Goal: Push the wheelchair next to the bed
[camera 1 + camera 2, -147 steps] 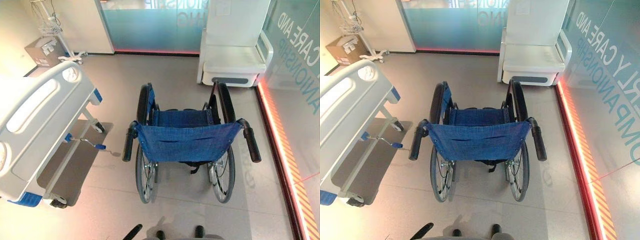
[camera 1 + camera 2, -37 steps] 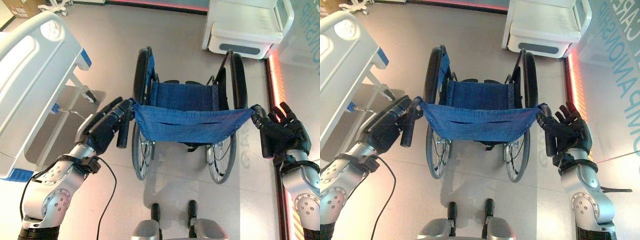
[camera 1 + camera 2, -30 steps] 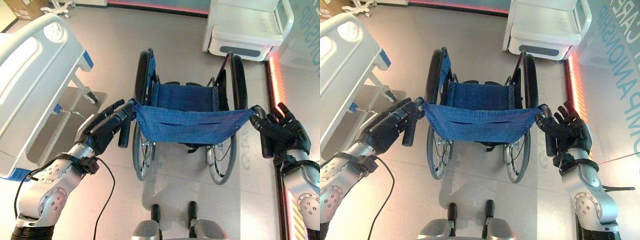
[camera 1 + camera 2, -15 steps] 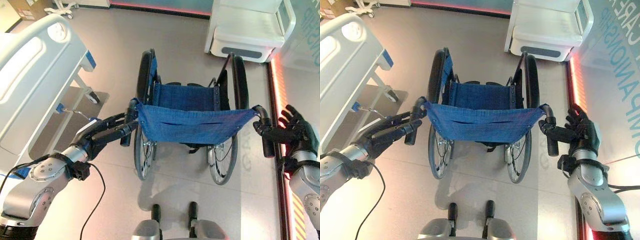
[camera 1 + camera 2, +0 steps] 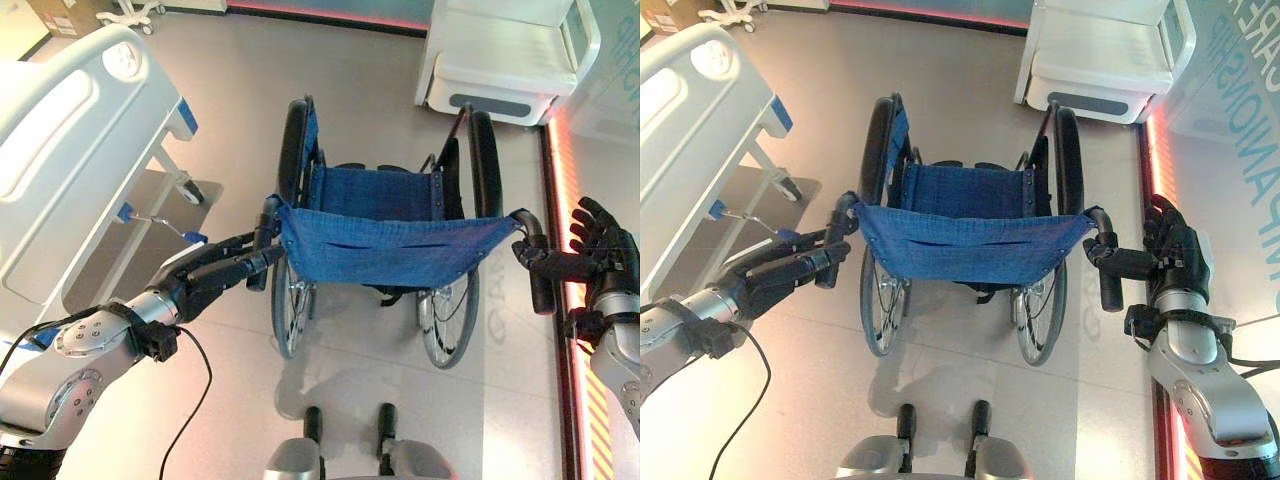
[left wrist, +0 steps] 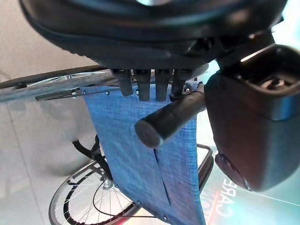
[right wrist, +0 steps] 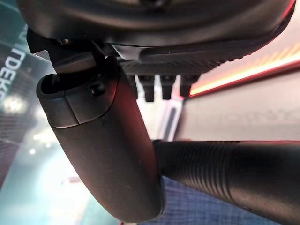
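Note:
The wheelchair (image 5: pixel 385 250), with blue cloth seat and backrest, stands on the floor right before me, its back toward me. The white hospital bed (image 5: pixel 70 170) lies to its left, a gap of floor between them. My left hand (image 5: pixel 205 278) reaches to the left push handle (image 6: pixel 171 117); its straight fingers lie on one side of the grip and the thumb (image 6: pixel 248 126) on the other, open. My right hand (image 5: pixel 1175 255) is at the right push handle (image 5: pixel 543 290), fingers straight and the thumb (image 7: pixel 103 154) laid across the grip (image 7: pixel 225 168), open.
A white armchair (image 5: pixel 500 60) stands beyond the wheelchair at the back right. A glass wall with a red light strip (image 5: pixel 560 200) runs close along the right side. A cardboard box (image 5: pixel 70 15) sits at the far left. Open floor lies ahead between bed and wheelchair.
Both hands have turned edge-on and closed in on the push handles, thumbs now against the grips. The wheelchair stays roughly where it was; the camera has shifted a little.

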Robot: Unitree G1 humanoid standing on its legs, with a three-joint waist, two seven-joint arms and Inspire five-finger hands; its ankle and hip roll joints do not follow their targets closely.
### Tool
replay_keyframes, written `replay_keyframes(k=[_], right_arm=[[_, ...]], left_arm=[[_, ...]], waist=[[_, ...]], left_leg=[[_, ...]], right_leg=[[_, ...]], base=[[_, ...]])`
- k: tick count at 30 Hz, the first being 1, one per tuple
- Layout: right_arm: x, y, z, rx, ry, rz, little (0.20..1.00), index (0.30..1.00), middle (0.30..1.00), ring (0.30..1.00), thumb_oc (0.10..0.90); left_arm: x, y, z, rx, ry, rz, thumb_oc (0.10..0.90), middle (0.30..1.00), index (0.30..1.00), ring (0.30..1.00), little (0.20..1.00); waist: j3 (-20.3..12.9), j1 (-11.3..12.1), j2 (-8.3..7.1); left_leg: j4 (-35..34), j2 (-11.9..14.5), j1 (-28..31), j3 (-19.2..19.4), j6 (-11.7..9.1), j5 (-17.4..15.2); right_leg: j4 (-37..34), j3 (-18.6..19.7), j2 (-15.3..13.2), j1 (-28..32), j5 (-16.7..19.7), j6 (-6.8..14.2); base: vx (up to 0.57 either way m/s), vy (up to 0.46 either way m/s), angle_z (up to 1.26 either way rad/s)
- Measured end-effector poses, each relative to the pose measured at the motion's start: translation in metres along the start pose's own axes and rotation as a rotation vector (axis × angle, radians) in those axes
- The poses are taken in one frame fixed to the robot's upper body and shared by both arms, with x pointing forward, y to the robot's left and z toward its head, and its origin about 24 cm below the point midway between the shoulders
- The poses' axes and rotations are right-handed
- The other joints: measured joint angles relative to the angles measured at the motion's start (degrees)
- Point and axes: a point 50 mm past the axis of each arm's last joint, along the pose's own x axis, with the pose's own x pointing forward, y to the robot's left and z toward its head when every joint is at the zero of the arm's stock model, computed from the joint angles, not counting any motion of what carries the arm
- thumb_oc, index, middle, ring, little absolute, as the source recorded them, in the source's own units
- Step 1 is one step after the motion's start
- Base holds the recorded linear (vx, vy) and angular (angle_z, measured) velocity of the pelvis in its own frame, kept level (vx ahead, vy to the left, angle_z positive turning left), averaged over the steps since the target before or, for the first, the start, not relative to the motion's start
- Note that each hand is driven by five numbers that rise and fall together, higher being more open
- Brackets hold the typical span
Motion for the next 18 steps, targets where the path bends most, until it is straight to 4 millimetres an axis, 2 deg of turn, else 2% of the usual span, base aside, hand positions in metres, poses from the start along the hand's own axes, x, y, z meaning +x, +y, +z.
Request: replay_keyframes(k=[12, 18], right_arm=[[0.011, 0.005, -0.003, 0.041, 0.044, 0.014, 0.9, 0.9, 0.9, 0.9, 0.8], [0.014, 0.023, -0.012, 0.053, 0.104, 0.083, 0.9, 0.9, 0.9, 0.9, 0.8]], left_arm=[[0.007, -0.009, -0.006, -0.037, 0.041, -0.03, 0.8, 0.9, 0.9, 0.9, 0.9], [0.016, -0.022, -0.018, -0.042, 0.094, -0.079, 0.8, 0.9, 0.9, 0.9, 0.9]], waist=[[0.0, 0.0, -0.09], [-0.3, 0.0, -0.81]], left_leg=[[0.8, -0.4, -1.4, -0.3, 0.0, 0.0], [1.1, -0.3, -2.3, -0.4, 0.1, 0.0]], right_leg=[[0.0, 0.1, -0.3, -0.9, 0.4, 0.2], [0.0, 0.1, -0.3, -1.7, 0.6, 0.1]], base=[[0.0, 0.0, 0.0], [-0.01, -0.006, 0.0]])
